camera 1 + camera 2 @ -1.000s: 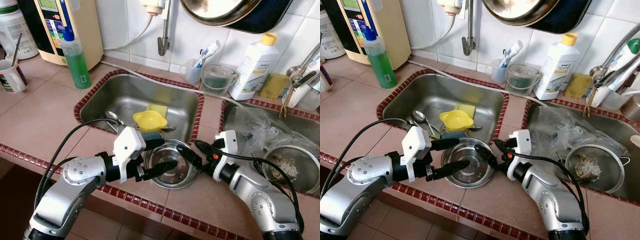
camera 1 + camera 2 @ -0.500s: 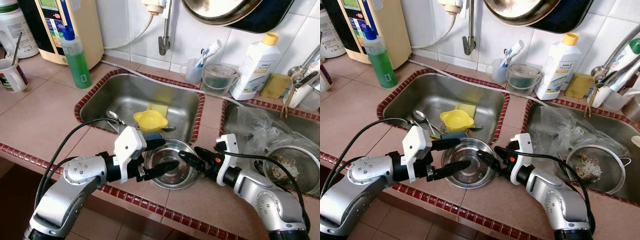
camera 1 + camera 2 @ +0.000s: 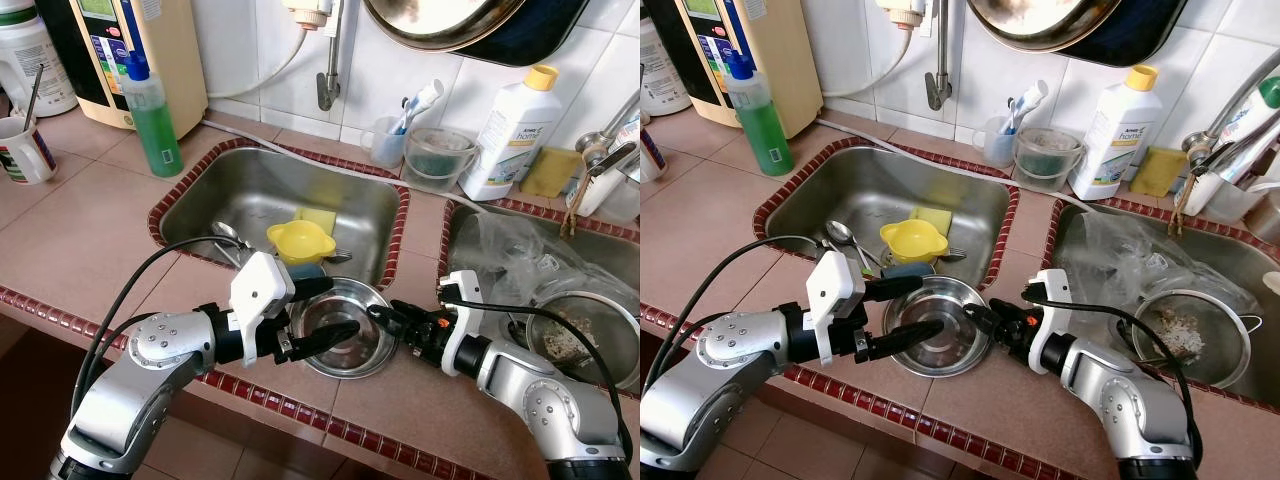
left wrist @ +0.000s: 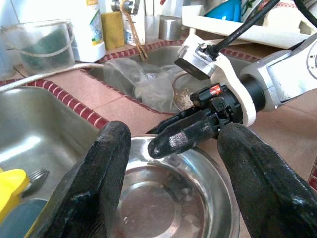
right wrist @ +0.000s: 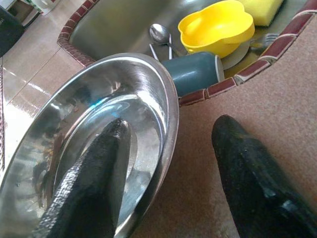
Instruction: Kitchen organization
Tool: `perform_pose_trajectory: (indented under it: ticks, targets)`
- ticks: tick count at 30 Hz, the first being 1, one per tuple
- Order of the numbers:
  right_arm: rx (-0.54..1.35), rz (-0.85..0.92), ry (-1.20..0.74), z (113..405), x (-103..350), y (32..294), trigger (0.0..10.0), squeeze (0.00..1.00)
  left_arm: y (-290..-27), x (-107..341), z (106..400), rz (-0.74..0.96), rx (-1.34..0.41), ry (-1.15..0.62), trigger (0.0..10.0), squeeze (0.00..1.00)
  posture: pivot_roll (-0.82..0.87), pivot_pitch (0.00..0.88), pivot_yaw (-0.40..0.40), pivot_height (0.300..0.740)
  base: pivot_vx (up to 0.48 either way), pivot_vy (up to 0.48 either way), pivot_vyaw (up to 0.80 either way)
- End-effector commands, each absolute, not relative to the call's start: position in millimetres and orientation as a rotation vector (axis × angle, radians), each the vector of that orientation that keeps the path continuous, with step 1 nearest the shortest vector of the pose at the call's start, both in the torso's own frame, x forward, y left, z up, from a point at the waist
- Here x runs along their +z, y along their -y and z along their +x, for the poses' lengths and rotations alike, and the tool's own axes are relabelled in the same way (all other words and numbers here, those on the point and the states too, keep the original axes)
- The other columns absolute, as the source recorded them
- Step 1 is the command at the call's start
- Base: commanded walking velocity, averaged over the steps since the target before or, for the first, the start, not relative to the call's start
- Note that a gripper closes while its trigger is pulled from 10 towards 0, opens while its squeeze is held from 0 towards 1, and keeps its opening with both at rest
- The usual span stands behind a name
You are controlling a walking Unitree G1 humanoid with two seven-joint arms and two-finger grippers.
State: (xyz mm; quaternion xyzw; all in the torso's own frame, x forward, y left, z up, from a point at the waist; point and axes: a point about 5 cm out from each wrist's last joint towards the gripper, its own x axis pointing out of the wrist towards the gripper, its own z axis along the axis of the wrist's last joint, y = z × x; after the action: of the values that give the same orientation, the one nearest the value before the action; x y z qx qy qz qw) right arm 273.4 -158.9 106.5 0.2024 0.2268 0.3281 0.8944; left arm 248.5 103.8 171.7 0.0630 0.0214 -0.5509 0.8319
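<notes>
Counter [image 3: 80, 235]: pink tile with a dark red edge, carrying two steel sinks.
Left sink [image 3: 245, 190]: held a yellow bowl [image 3: 300, 240], a yellow sponge [image 3: 318, 217] behind it, a blue cup [image 5: 195, 73] and a spoon [image 3: 840, 234] at the near edge.
Right sink [image 3: 470, 235]: held crumpled clear plastic [image 3: 510, 255] and a steel strainer [image 3: 1185, 335] with food scraps in it.
Steel bowl [image 3: 340, 328]: sat empty on the counter's near strip, between the sinks — just in front of the left one.
Left gripper [image 3: 318, 312]: fingers spread apart over the bowl's left rim, clasping nothing.
Right gripper [image 3: 983, 318]: fingers parted astride the bowl's right rim — one inside, one outside on the tile.
Far wall: green soap bottle [image 3: 152, 115] left, clear tub [image 3: 435, 155] and white detergent bottle [image 3: 510, 135] right.
</notes>
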Motion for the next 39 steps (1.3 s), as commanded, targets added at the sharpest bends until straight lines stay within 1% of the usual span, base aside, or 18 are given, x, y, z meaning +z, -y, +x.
perform_pose_trajectory:
  ticks: [1,17,25,39]
  targets:
    - [0.674,0.423,-0.501,270.7,103.3,162.3,0.0,0.0,-98.4,175.4,245.7,0.145,-1.2,-0.03,10.0,0.0,-0.07,0.051,-0.075,0.74,0.0,0.0,0.0]
    - [0.652,0.427,-0.499,272.0,102.5,165.1,0.0,0.0,-99.2,177.4,247.8,0.147,-1.201,-0.021,10.0,0.0,-0.07,0.034,-0.075,0.74,0.0,0.0,0.0]
    - [0.547,0.485,-0.449,281.6,104.5,172.5,0.0,0.0,-103.1,185.9,257.6,0.076,-1.133,0.027,10.0,0.0,-0.06,0.01,-0.078,0.74,0.0,0.0,0.0]
    - [0.487,0.505,-0.406,286.0,107.1,178.9,0.0,0.0,-104.0,187.2,260.4,0.066,-1.136,0.033,10.0,0.0,-0.06,0.0,-0.072,0.74,0.0,0.0,0.0]
